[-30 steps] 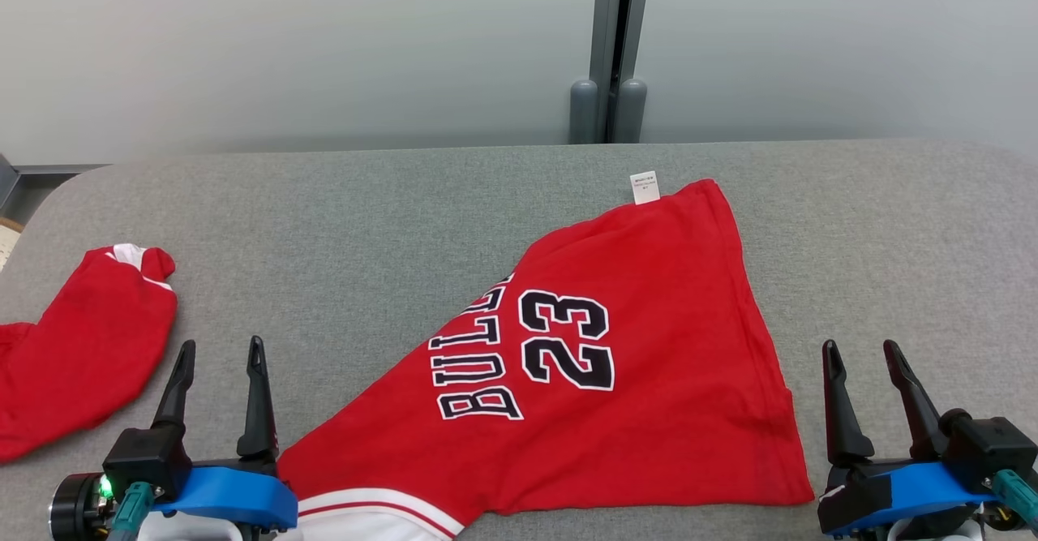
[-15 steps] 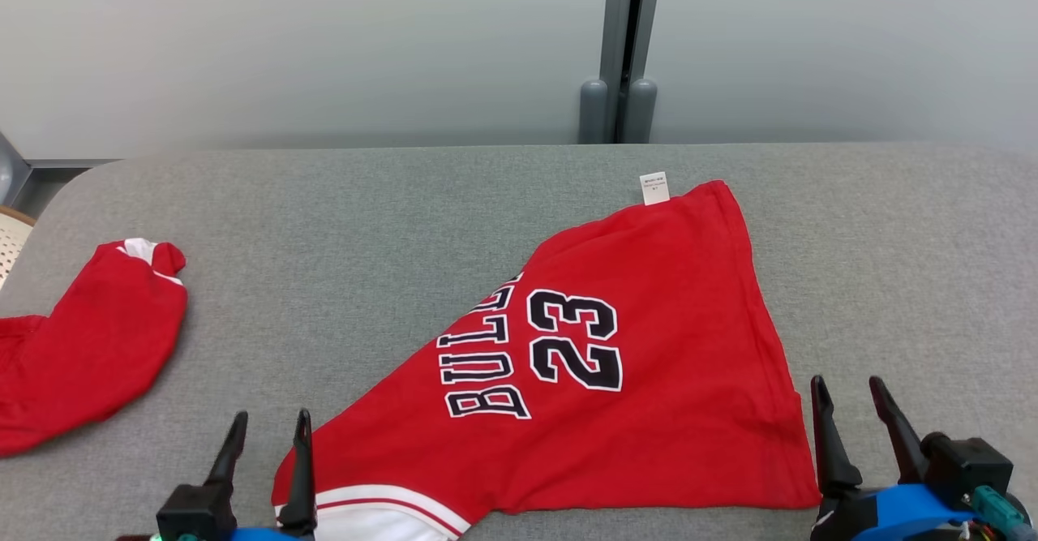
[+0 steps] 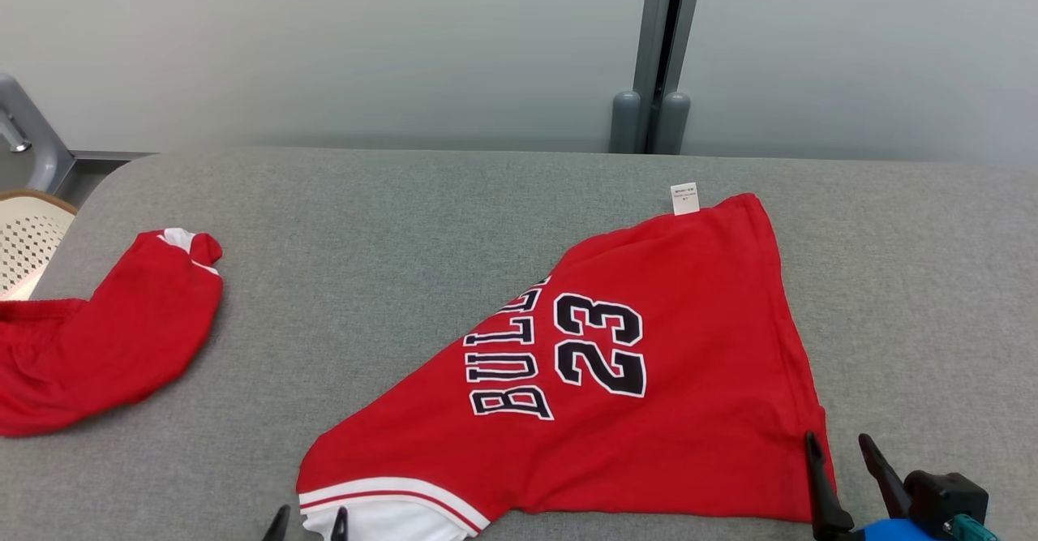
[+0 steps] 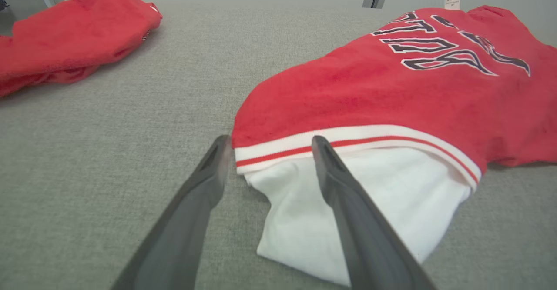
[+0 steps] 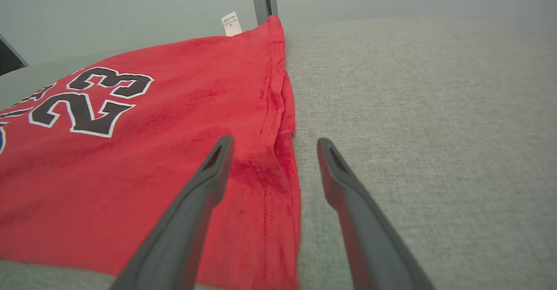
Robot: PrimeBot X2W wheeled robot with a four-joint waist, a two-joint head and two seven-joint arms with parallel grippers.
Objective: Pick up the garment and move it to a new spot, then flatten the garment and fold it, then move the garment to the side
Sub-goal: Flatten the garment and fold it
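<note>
On the grey padded table, from the middle toward the right: the red garment, spread flat. Printed with 23 and the letters BULL, the rest of the word lost under a fold. At its near left corner, a white band with one red stripe, and white cloth coming out from under it. Hard to say whether lining or a folded-in layer. At the far corner, a small white label, print too small to read.

At the bottom edge of the head view, almost fully cut off: the left gripper, just two dark tips. Spread apart and holding nothing. In the left wrist view, one finger over bare table, the other over the white cloth, the striped corner between them. Cannot tell whether touching.

At the lower right, body partly cut off: the right gripper, also spread wide and empty. One finger above the red side hem, the other above the table.

At the left edge, cut by the frame: a second red piece, crumpled, well apart from the garment. Beyond it, a pale perforated object, too little seen to name.

Counted: two red cloth items, two grippers, four fingers, one label, two digits, one grey post with two rounded caps at its foot.
</note>
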